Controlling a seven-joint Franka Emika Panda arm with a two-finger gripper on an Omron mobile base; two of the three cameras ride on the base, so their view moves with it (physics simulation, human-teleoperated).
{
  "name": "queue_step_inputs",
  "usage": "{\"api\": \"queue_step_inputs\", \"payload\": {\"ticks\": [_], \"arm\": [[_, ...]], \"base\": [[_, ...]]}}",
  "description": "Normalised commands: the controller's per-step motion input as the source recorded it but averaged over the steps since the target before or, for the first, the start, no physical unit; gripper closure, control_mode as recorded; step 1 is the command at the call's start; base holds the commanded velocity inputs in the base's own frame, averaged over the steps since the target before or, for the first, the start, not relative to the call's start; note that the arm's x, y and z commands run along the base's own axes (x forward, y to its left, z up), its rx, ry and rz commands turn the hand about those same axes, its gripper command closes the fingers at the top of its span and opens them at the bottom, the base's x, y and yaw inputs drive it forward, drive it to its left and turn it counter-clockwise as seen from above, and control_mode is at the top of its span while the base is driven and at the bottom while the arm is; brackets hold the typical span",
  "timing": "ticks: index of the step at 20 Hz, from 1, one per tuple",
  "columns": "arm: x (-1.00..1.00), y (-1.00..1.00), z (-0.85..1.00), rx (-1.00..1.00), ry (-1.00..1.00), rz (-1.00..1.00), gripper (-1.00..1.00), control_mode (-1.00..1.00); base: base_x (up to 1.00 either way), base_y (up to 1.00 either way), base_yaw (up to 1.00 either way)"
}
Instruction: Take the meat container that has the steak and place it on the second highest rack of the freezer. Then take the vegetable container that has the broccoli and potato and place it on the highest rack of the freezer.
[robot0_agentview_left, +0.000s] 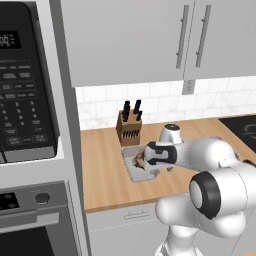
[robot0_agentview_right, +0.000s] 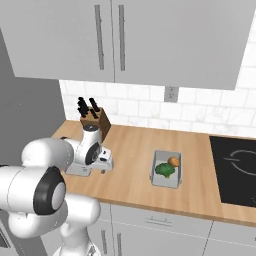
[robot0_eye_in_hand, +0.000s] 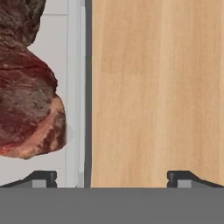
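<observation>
Countertop (robot0_agentview_right: 135, 165) of smooth pale wood fills mid-frame in both base views; neither tray has left it, so you have both placements still ahead. Vegetable container (robot0_agentview_right: 166, 169), a shallow grey rectangle at centre right, holds lumpy green broccoli (robot0_agentview_right: 164, 170) and rounded potato (robot0_agentview_right: 174, 161). Meat container (robot0_eye_in_hand: 75, 87), thin-walled, lies beneath the gripper (robot0_eye_in_hand: 112, 178), fingers spread wide astride its rim. Steak (robot0_eye_in_hand: 26, 109), marbled red, sits left of frame.

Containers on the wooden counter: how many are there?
2. The meat container with the steak lies in front of the knife block, under the open gripper. The vegetable container lies nearer the cooktop. The arm may hide others.
</observation>
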Motion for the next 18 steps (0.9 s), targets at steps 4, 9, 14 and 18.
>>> {"api": "queue_step_inputs", "payload": {"ticks": [4, 9, 14, 18], "arm": [[0.00, 0.07, -0.17, 0.00, 0.00, 0.00, 1.00, -1.00], [0.00, 0.00, 0.00, 0.00, 0.00, 0.00, 1.00, -1.00], [-0.01, 0.00, 0.00, 0.00, 0.00, 0.00, 1.00, -1.00], [0.00, 0.03, 0.11, 0.00, 0.00, 0.00, 1.00, -1.00]], "base": [[0.00, 0.00, 0.00], [0.00, 0.00, 0.00], [0.00, 0.00, 0.00], [0.00, 0.00, 0.00]]}}
